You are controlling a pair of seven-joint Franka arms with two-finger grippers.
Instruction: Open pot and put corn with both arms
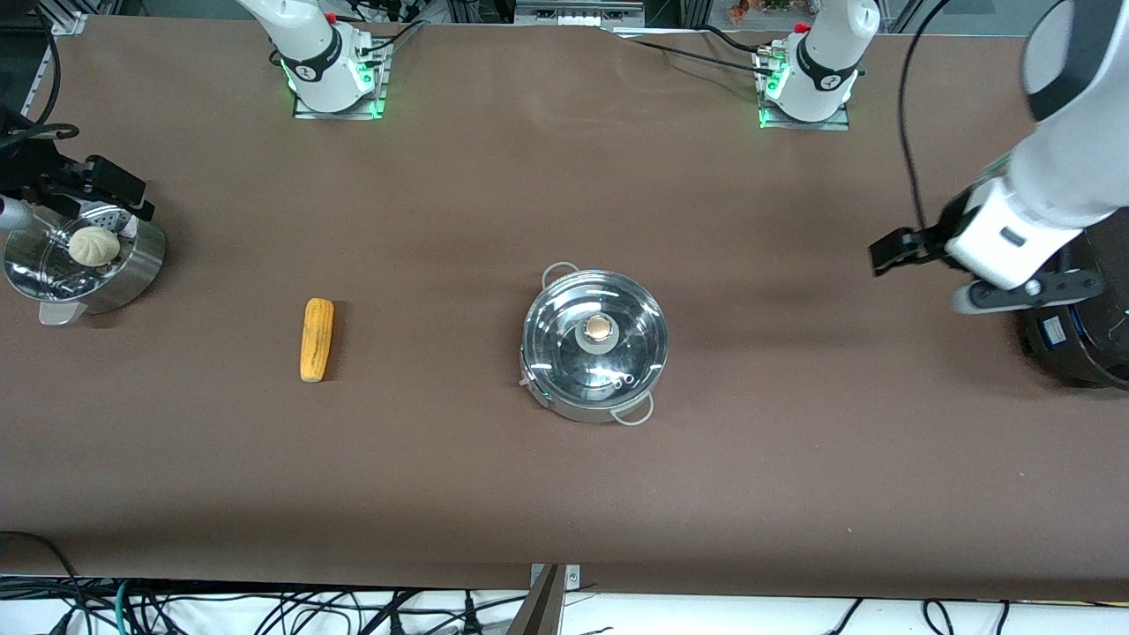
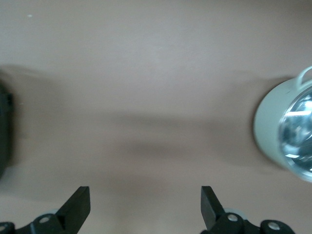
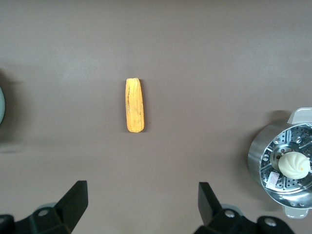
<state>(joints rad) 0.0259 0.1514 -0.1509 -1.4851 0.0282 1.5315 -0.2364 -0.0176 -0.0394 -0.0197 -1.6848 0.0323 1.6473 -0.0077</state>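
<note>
The shiny steel pot (image 1: 564,401) stands mid-table with its glass lid (image 1: 635,313) and round knob (image 1: 599,329) on it. Its wall also shows in the left wrist view (image 2: 270,129). The yellow-orange corn (image 1: 317,339) lies on the table toward the right arm's end, apart from the pot, and it shows in the right wrist view (image 3: 134,105). My left gripper (image 1: 891,251) (image 2: 145,195) is open and empty over bare table between the pot and the black cooker. My right gripper (image 1: 132,201) (image 3: 143,192) is open and empty, up over the steamer pot's edge.
A perforated steel steamer pot (image 1: 132,273) (image 3: 258,161) with a pale bun (image 1: 94,245) (image 3: 291,164) stands at the right arm's end. A large black cooker (image 1: 1080,344) (image 2: 5,131) stands at the left arm's end. Brown table (image 1: 564,494) lies all around.
</note>
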